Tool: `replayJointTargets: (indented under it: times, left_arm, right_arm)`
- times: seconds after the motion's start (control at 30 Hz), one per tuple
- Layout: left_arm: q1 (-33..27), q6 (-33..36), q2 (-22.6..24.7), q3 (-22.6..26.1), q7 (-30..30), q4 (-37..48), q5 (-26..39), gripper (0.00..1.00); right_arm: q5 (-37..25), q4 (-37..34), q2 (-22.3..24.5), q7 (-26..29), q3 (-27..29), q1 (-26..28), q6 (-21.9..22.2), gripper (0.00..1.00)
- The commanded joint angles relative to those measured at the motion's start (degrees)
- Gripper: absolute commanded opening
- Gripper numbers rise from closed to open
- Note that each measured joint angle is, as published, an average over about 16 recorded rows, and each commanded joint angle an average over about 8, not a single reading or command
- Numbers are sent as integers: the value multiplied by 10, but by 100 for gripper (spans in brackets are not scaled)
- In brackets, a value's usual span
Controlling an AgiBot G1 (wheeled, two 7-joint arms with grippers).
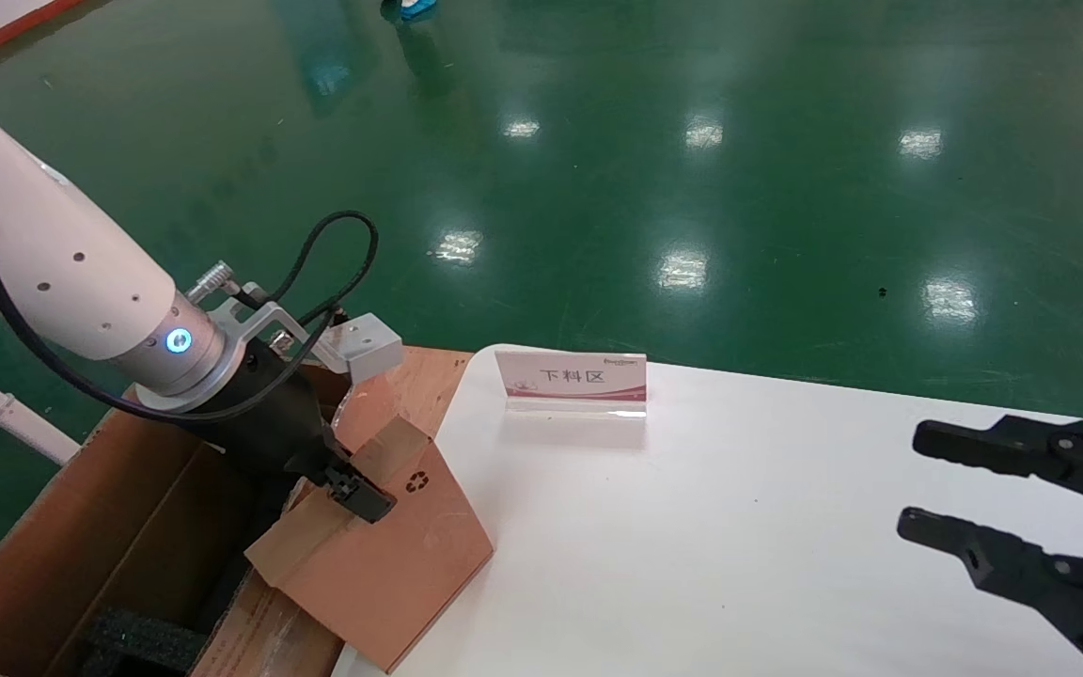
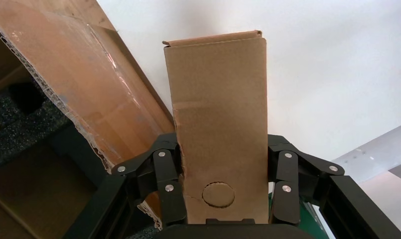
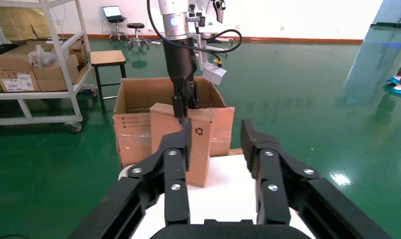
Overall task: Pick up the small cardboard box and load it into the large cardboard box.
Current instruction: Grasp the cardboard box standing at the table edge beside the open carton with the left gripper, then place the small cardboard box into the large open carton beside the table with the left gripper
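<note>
Holding: the left end effector (image 1: 353, 489) is clamped on the flat rectangular plain brown small cardboard box (image 1: 382, 550), its black fingers (image 2: 171, 186) pressing the box's two broad sides in the left wrist view.
Left arm pose: the white forearm enters from the upper left of the head frame and slopes down to the lower centre-left, wrist tilted over the carton's edge.
Small box position: lower centre-left of the head frame, tilted, lying partly over the taped flap of the big brown corrugated large cardboard box (image 1: 118, 536) and partly over the edge of the white tabletop (image 1: 739, 545); its black recycling symbol (image 1: 416, 481) faces sideways.
Large box: lower left corner of the head frame, flaps open, black foam padding (image 1: 142, 644) showing inside.
Right arm pose: the right end effector (image 1: 922, 489) hangs at the right edge of the head frame over the tabletop, fingers apart and gripping nothing, well apart from both boxes.
Surroundings: a small white-and-pink sign card (image 1: 571, 382) stands on the tabletop at frame centre; glossy green floor (image 1: 692, 169) fills the upper half.
Hidden: the carton's lower part is cut off by the frame; whether the small box rests on the flap cannot be told.
</note>
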Motion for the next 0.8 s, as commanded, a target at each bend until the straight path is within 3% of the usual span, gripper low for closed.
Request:
replayJointTargets:
  times: [0.03,0.33,0.53,0.67,0.8]
  left_arm:
    - [2,-1,1,1,1,3,-1,0]
    - [-109,2,0,-53,22,35,14,0]
    - [-206,52,30,-77,45,87,43,0]
    - [-263,111,58,-69,68,131,64,0]
    - [-310,145,73,-22,88,160,63,0]
  right_arm:
    - [0,0,0,0,0,0,0,0]
    - [0,0,0,0,0,0,0,0]
    - [0,0,0,0,-1,0,0,0]
    - [0,0,0,0,-1,0,0,0]
    - [0,0,0,-1,-1,0,0,0]
